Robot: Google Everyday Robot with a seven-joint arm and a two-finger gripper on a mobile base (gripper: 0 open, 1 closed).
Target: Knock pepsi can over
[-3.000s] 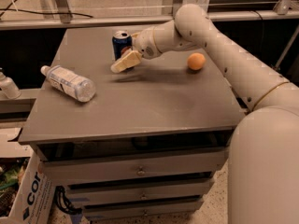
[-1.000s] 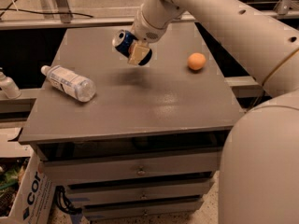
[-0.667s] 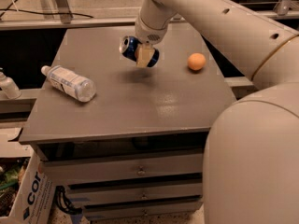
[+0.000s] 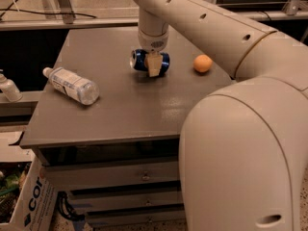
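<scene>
The pepsi can (image 4: 140, 60), dark blue with a silver end, lies on its side at the back middle of the grey table (image 4: 125, 114), its top facing left. My gripper (image 4: 154, 62) reaches down from above and is shut on the can. One tan finger (image 4: 154, 67) shows across the can's front; the other is hidden behind the can. The can sits at or just above the tabletop; I cannot tell if it touches.
A clear water bottle (image 4: 72, 84) lies on its side at the table's left. An orange ball (image 4: 202, 63) rests to the right of the can. My arm and body fill the right side. Drawers (image 4: 144, 176) are below, and a cardboard box (image 4: 31, 201) stands on the floor at left.
The can stood upright three seconds ago. The gripper has since tilted it, carried it slightly right and lowered it, so it now lies horizontal.
</scene>
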